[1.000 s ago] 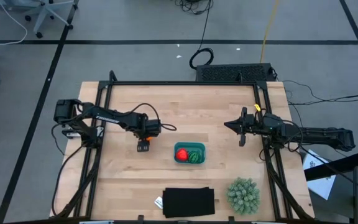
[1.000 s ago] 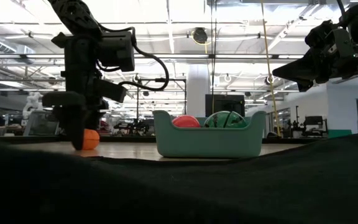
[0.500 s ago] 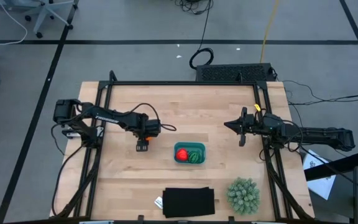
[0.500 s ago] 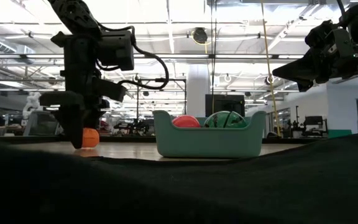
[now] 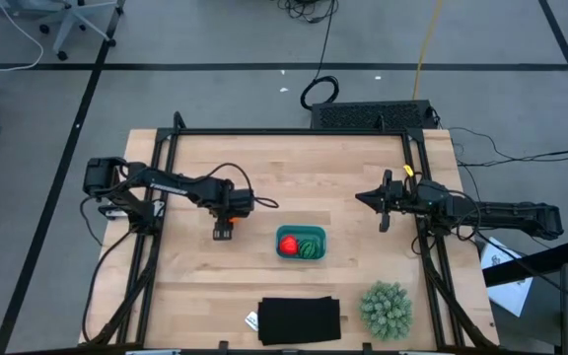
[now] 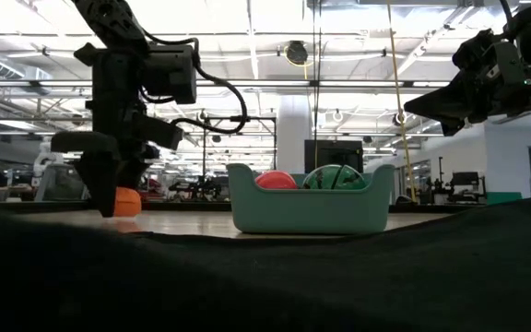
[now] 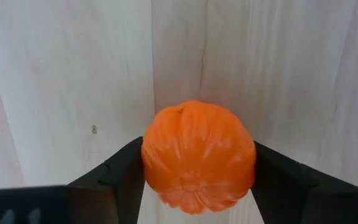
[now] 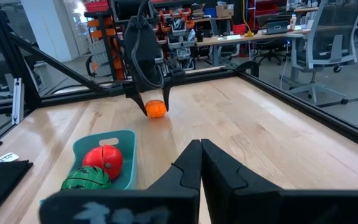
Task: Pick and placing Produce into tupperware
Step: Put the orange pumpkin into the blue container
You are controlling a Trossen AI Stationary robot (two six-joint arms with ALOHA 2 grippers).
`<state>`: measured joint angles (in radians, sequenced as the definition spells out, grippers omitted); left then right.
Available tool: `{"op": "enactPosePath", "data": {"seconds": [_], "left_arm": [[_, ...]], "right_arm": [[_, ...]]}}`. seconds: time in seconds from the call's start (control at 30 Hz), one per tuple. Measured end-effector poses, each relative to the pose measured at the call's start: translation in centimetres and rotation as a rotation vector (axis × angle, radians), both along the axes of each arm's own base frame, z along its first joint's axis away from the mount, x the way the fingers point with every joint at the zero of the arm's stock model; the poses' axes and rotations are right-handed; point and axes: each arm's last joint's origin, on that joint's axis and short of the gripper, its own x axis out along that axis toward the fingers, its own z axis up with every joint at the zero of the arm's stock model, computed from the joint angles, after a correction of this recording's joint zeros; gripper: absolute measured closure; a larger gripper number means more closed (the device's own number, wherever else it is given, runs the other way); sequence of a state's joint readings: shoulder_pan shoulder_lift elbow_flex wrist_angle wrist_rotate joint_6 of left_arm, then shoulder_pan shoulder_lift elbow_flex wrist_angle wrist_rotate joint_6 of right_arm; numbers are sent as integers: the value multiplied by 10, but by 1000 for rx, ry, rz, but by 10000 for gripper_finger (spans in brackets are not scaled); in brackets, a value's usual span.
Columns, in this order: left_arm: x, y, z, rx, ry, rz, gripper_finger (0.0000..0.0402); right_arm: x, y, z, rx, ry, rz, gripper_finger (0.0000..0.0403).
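Resting on the pale wooden surface, left of the teal container: orange round fruit, sitting between the two dark fingers of the left claw. Standing partly wide, fingers flanking both sides of the orange fruit; whether actually pressing on it, cannot tell. Pointing straight down over the fruit, with the fruit sitting on the wood, not raised.

Lying inside the teal container, near the middle of the surface: red fruit and dark green round fruit, side by side, both showing above the rim in the low view.

Hovering well apart to the right, above the surface edge: right claw, fingers pressed fully together, carrying nothing.

Sitting along the near edge: black flat rectangle and pale green spiky ball.
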<state>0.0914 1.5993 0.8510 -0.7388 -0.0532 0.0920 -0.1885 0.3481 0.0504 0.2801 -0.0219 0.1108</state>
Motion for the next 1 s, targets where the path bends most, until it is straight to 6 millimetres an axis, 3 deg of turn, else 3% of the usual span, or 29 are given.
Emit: {"op": "enactPosePath", "data": {"seconds": [0.23, 0.57, 1.0], "left_arm": [[4, 0, 25, 7, -62, -11, 166], [4, 0, 83, 16, -122, -33, 166], [-4, 1, 144, 27, -196, -41, 165]], "right_arm": [[0, 0, 0, 0, 0, 0, 403], [0, 0, 0, 0, -4, 0, 403], [0, 0, 1, -1, -11, 0, 403]]}}
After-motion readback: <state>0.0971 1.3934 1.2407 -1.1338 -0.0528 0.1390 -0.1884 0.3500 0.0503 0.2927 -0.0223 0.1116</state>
